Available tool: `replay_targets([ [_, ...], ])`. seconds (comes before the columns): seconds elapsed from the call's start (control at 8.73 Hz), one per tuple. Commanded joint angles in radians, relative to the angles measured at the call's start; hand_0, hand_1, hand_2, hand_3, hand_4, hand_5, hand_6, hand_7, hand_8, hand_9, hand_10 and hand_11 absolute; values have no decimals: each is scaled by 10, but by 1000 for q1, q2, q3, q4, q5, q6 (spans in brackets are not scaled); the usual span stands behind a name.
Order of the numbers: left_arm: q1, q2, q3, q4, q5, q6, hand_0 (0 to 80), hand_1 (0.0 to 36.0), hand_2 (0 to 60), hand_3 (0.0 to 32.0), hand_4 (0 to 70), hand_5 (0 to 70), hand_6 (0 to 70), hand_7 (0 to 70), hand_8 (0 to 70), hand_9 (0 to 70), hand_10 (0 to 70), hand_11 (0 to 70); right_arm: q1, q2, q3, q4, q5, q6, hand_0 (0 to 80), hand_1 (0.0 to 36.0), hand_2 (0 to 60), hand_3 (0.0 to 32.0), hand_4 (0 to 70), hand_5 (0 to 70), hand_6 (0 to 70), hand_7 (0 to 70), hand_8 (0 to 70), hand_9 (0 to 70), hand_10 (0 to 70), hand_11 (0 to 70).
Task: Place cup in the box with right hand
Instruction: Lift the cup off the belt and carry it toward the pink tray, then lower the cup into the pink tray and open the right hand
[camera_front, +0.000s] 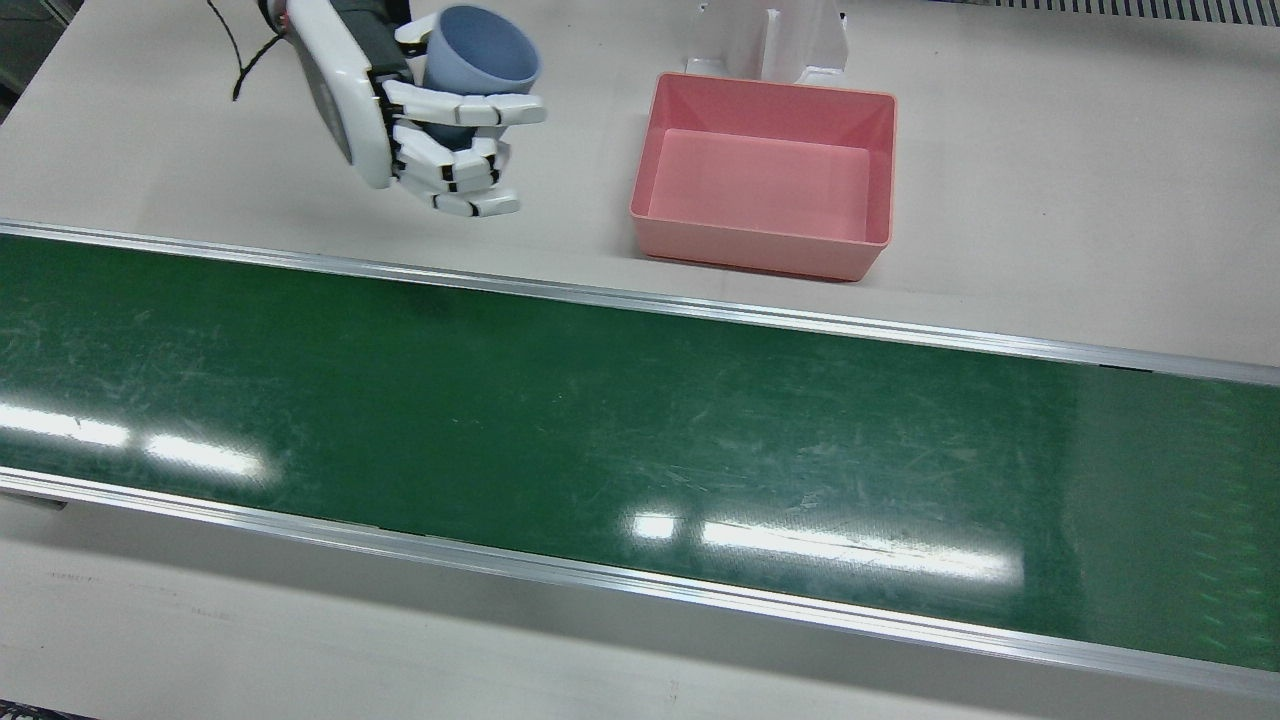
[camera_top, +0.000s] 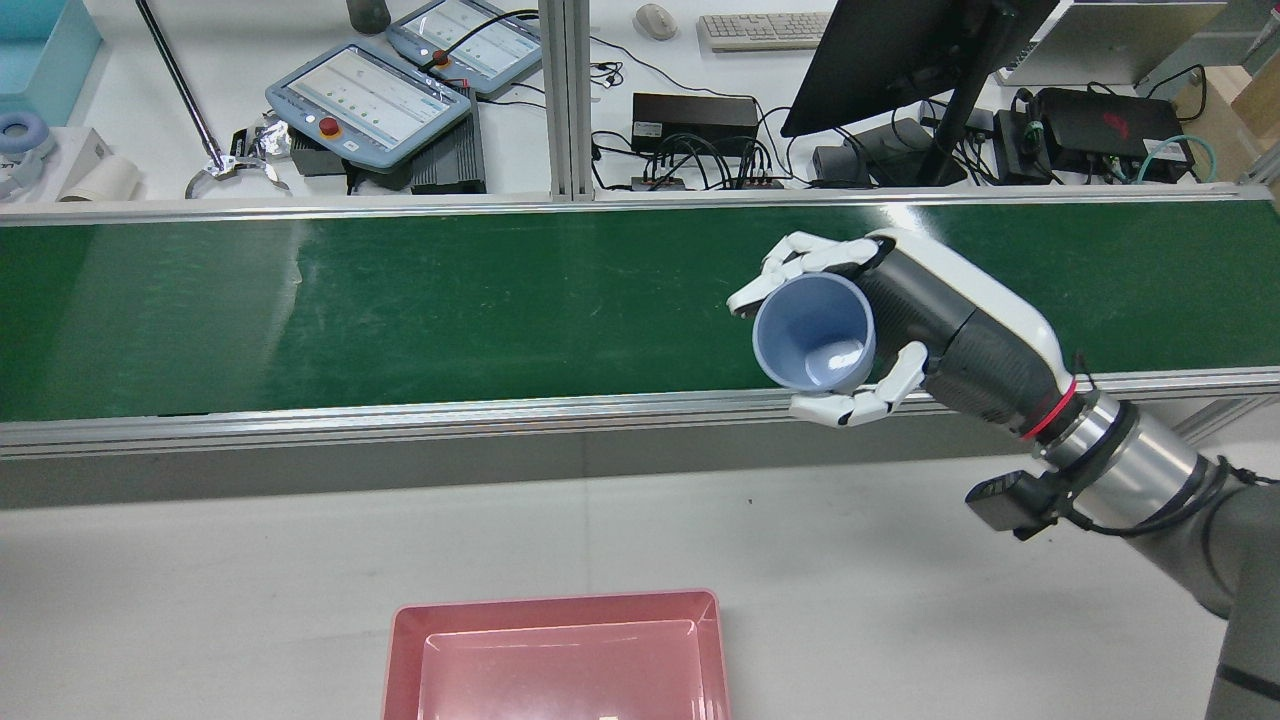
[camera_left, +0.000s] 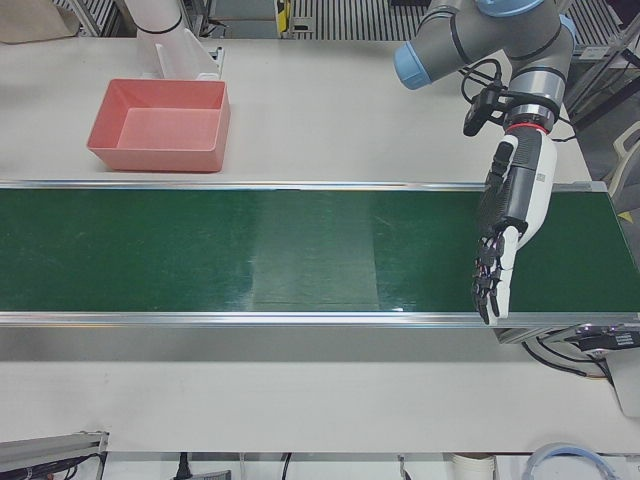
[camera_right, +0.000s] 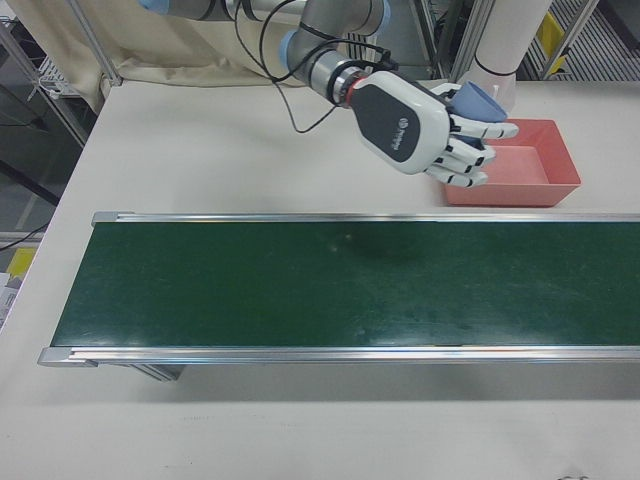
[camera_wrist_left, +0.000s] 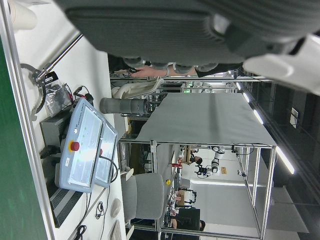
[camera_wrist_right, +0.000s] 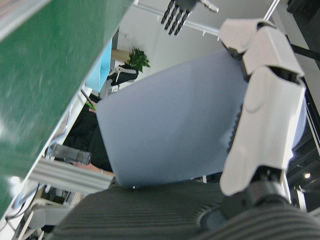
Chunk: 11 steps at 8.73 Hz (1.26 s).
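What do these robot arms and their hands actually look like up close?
Each arm is silver-grey tubing with pale blue joint caps and black cables. The right hand has a white shell, dark grey palm, white jointed fingers and a red wrist ring. The left hand looks alike.

Open tabletop (camera_front: 590, 150) beside box (camera_front: 765, 175)

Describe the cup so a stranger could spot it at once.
Start at the long green conveyor belt; on the pale table behind it sits a pink box. Beside that box, the white right hand holds the cup in the air: the only pale blue-grey thing there.
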Motion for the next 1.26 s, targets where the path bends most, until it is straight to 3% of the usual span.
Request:
replay_targets([
  [0.0, 0, 0, -1, -1, 0, 0, 0, 0, 0, 0, 0, 0, 0, 0, 0, 0, 0, 0, -357, 70, 9, -1, 124, -188, 581, 360, 600, 0, 236, 147, 215, 700, 293, 500, 180, 296],
  [0.11, 0, 0, 0, -1, 0, 0, 0, 0, 0, 0, 0, 0, 0, 0, 0, 0, 0, 0, -429, 83, 6, 2, 152, -216, 577, 360, 600, 0, 218, 138, 169, 598, 206, 372, 138, 237],
  [0.23, 0, 0, 0, -1, 0, 0, 0, 0, 0, 0, 0, 0, 0, 0, 0, 0, 0, 0, -459, 87, 3, 5, 163, -235, 615, 343, 554, 0, 191, 107, 93, 290, 45, 109, 68, 133],
  [0.34, 0, 0, 4, -2, 0, 0, 0, 0, 0, 0, 0, 0, 0, 0, 0, 0, 0, 0, -460, 84, 3, 3, 163, -233, 569, 209, 83, 0, 180, 68, 61, 188, 2, 31, 34, 74],
  [0.46, 0, 0, 4, -2, 1, 0, 0, 0, 0, 0, 0, 0, 0, 0, 0, 0, 0, 0, -459, 83, 3, 3, 163, -230, 527, 164, 58, 0, 186, 53, 57, 193, 1, 24, 24, 55],
  [0.57, 1, 0, 5, -2, 0, 0, 0, 0, 0, 0, 0, 0, 0, 0, 0, 0, 0, 0, -459, 81, 3, 3, 162, -229, 511, 200, 209, 0, 151, 55, 61, 207, 2, 34, 26, 58],
  [0.69, 0, 0, 4, -2, 1, 0, 0, 0, 0, 0, 0, 0, 0, 0, 0, 0, 0, 0, -459, 80, 3, 3, 162, -226, 511, 189, 181, 0, 167, 55, 63, 219, 2, 43, 28, 61],
  [0.8, 0, 0, 4, -2, 0, 0, 0, 0, 0, 0, 0, 0, 0, 0, 0, 0, 0, 0, -457, 80, 3, 3, 162, -224, 518, 169, 113, 0, 192, 54, 65, 227, 3, 49, 31, 65],
  [0.92, 0, 0, 4, -2, 0, 0, 0, 0, 0, 0, 0, 0, 0, 0, 0, 0, 0, 0, -456, 78, 3, 3, 162, -223, 517, 168, 115, 0, 194, 54, 66, 233, 4, 55, 32, 67],
  [1.03, 0, 0, 2, -2, 1, 0, 0, 0, 0, 0, 0, 0, 0, 0, 0, 0, 0, 0, -456, 78, 3, 3, 162, -223, 512, 177, 158, 0, 185, 54, 68, 240, 6, 57, 33, 67],
  [1.15, 0, 0, 4, -2, 0, 0, 0, 0, 0, 0, 0, 0, 0, 0, 0, 0, 0, 0, -456, 78, 3, 3, 162, -223, 516, 169, 126, 0, 198, 55, 68, 243, 7, 60, 33, 67],
])
